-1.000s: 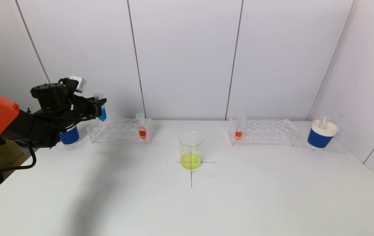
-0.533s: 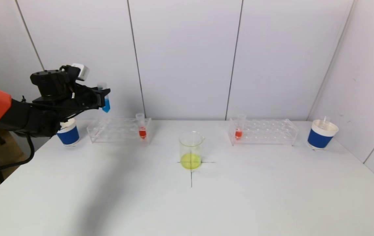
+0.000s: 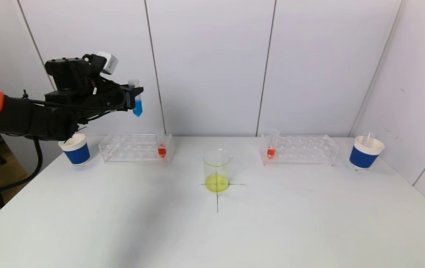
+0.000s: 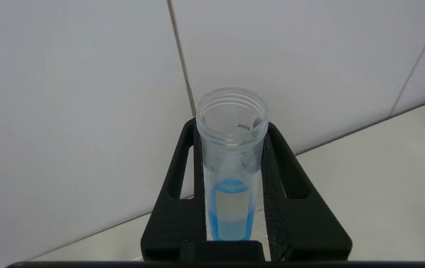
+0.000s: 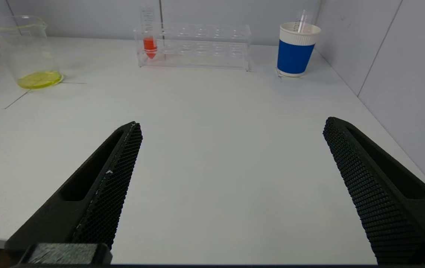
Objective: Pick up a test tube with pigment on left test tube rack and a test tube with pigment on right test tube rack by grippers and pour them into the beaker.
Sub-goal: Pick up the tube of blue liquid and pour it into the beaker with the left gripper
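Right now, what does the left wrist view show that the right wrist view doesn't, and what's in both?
Left wrist only: the left end effector shut on the blue tube, upright, uncapped, with blue liquid at the bottom.

Right wrist only: the right end effector open and empty over the table; the beaker with yellow liquid; the right rack holding one red tube; a blue cup.

Both: the white table and the panelled wall.

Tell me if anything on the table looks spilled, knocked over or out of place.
Nothing stands out. The beaker, both racks and both paper cups stand upright; the left gripper holds the blue tube upright.
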You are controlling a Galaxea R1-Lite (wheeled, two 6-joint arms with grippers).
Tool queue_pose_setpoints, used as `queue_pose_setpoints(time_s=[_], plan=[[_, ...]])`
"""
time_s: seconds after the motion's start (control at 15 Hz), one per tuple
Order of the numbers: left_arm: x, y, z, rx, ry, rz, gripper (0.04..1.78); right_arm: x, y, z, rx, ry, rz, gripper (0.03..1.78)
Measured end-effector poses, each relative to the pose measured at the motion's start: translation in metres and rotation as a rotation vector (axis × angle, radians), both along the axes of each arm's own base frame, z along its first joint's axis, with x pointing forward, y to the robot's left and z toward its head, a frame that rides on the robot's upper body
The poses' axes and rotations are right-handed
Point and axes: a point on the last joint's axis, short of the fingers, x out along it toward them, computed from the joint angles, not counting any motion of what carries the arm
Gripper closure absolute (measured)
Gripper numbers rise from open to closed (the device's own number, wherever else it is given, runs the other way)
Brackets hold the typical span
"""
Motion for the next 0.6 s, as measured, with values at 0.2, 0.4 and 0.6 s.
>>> queue_pose_setpoints(time_s=[0.2, 0.4, 0.6], plan=[[-0.002, -0.02, 0.016, -0.001, -0.016, -0.047, 1.37, 0.0, 0.0, 0.0, 0.0, 0.0, 0.0, 0.04], [-0.005, -0.045, 0.024, 0.029, -0.036, -0.109, 1.37, 0.0, 0.0, 0.0, 0.0, 0.0, 0.0, 0.04], [-0.01, -0.069, 0.028, 0.071, -0.069, -0.166, 1.37, 0.0, 0.0, 0.0, 0.0, 0.0, 0.0, 0.04]])
